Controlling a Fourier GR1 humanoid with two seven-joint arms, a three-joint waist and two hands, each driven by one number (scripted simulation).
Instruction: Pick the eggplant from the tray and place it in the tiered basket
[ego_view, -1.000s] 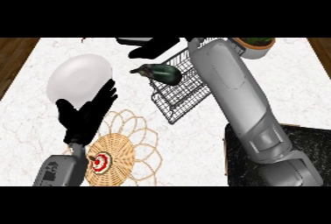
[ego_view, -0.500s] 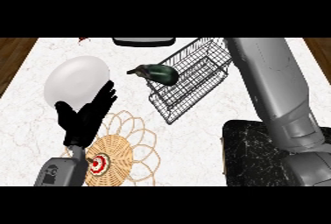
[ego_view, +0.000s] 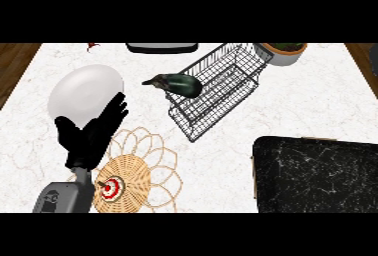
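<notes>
Now the right arm has left the view, leaving the eggplant (ego_view: 178, 84) on the tiered basket's (ego_view: 221, 90) nine-o'clock rim, seemingly placed, while the left hand (ego_view: 92, 132) rests with fingers straight.

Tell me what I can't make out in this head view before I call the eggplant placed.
- Right hand: not in the head view at all.
- Eggplant: it lies at the tiered basket's left rim; whether it rests inside or hangs outside cannot be told.
- Dark object at the top: cut off by the edge.
- Pot: cut off at the top.
- White plate: lower part hidden by the open left hand.
</notes>
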